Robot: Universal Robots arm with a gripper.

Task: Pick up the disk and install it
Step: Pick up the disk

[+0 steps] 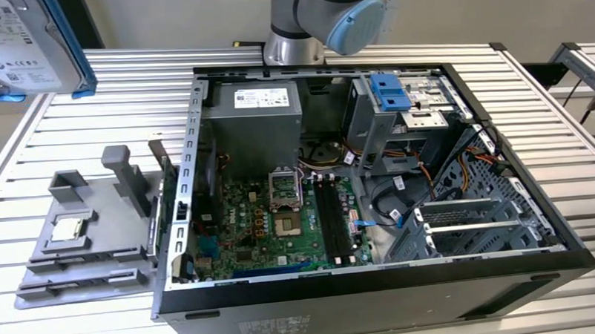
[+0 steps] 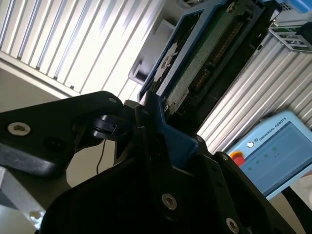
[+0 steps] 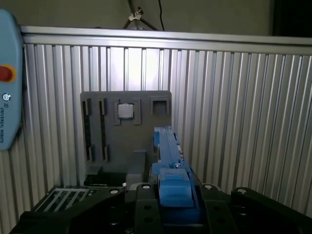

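I hold the disk (image 1: 24, 44) high above the worktop (image 1: 127, 106), end effector (image 3: 174, 189) clamped on its blue carrier edge, presumably sparing the drive body, beside the open computer case (image 1: 382, 301).

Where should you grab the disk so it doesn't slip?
Probably at one short end, on its blue carrier, coming in endwise. The disk is flat and thin, so pinching across its two broad faces suits it. The end effector is shut on it there.
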